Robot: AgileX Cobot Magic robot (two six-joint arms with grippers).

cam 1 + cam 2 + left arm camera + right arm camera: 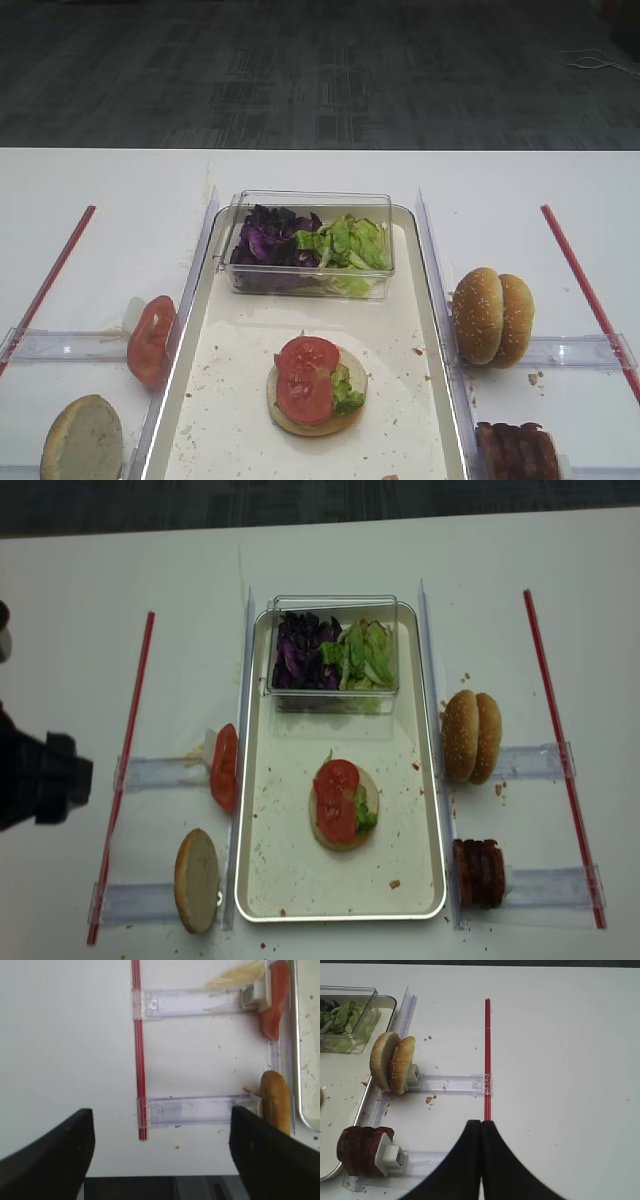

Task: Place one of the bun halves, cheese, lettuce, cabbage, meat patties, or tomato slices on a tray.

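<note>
On the off-white tray (420, 400) lies a bun half (345, 415) topped with lettuce and two tomato slices (306, 377). More lettuce (352, 242) and purple cabbage (268, 240) fill a clear box at the tray's far end. To the right, two bun halves (392, 1062) and the meat patties (360, 1150) stand on edge. At the left stand a tomato slice (277, 1000) and another bun half (275, 1102). My left gripper (160, 1125) is open and empty over the table left of them. My right gripper (481, 1122) is shut on nothing, right of the patties. Cheese is out of view.
Red strips (122, 780) (560, 750) run down both sides of the table. Clear plastic rails (450, 1083) (192, 1110) hold the standing food. The clear box (310, 205) sits across the tray's far end. Crumbs speckle the tray. The table's front edge (150, 1177) lies just under my left gripper.
</note>
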